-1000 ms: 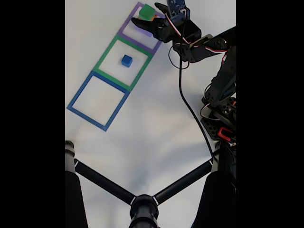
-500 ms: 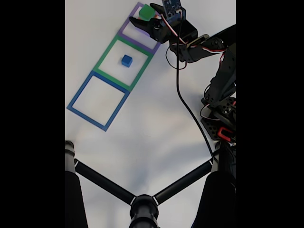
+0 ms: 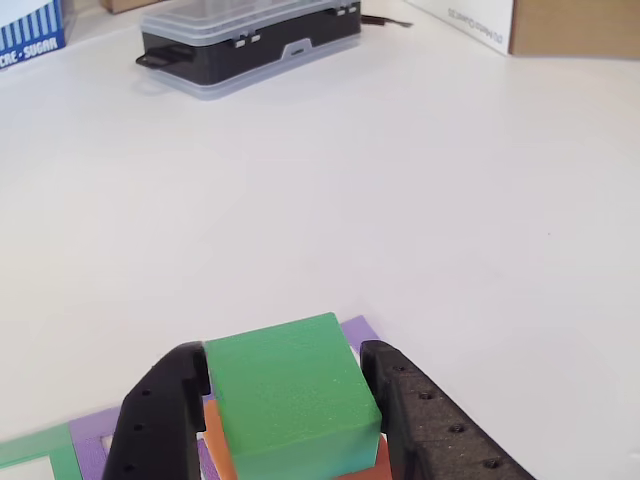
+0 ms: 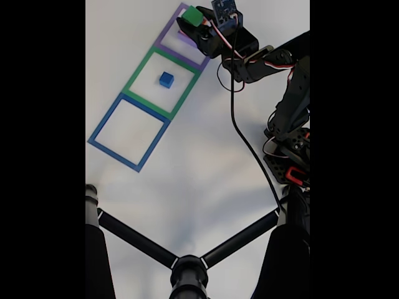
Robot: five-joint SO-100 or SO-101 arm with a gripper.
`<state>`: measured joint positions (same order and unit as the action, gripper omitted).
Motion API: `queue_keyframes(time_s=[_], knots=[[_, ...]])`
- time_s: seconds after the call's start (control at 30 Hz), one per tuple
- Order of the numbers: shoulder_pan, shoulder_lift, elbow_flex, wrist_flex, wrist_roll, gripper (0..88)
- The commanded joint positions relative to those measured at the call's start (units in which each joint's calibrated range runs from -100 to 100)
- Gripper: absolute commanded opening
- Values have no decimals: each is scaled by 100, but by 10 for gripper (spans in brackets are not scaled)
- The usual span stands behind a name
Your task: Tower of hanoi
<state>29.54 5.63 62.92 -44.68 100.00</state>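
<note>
In the other view, a green cube [image 3: 290, 400] sits on an orange block [image 3: 216, 436] over a purple tape square [image 3: 360, 328]. My gripper [image 3: 280, 352] is shut on the green cube, with its black fingers [image 3: 160, 420] pressed against both sides. The fixed view shows the gripper [image 4: 192, 18] holding the green cube [image 4: 193, 15] at the purple square [image 4: 177, 57] at the top. A small blue cube [image 4: 166, 79] rests inside the green square [image 4: 138, 71]. The blue square [image 4: 105, 118] has nothing in it.
A clear-lidded black case [image 3: 250, 40], a cardboard box [image 3: 570, 25] and a blue-and-white carton [image 3: 30, 30] stand at the table's far side. In the fixed view, a black three-legged stand [image 4: 177, 265] crosses the bottom, and the arm's cable [image 4: 249, 143] hangs on the right.
The gripper moved up and left over the purple square, and its wide-open jaws closed onto the green cube. The blue cube has not moved.
</note>
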Motion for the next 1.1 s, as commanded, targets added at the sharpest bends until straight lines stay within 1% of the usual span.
queue_keyframes(time_s=[0.0, 0.2, 0.3, 0.4, 0.53, 0.67, 0.73, 0.9, 1.07], knots=[[-38, -82, -9, -101, 0, 120], [-45, -138, 36, -77, 0, 68], [-68, -290, 36, 101, 0, 55], [-129, -619, 27, 465, 0, 44], [-236, -1476, -54, 1485, 0, 40], [-389, -2526, -509, 3088, 0, 38], [-472, -2982, -972, 4148, 0, 38], [-709, -3752, -2562, 6843, 0, 36], [-1075, -4064, -4480, 9450, 0, 35]])
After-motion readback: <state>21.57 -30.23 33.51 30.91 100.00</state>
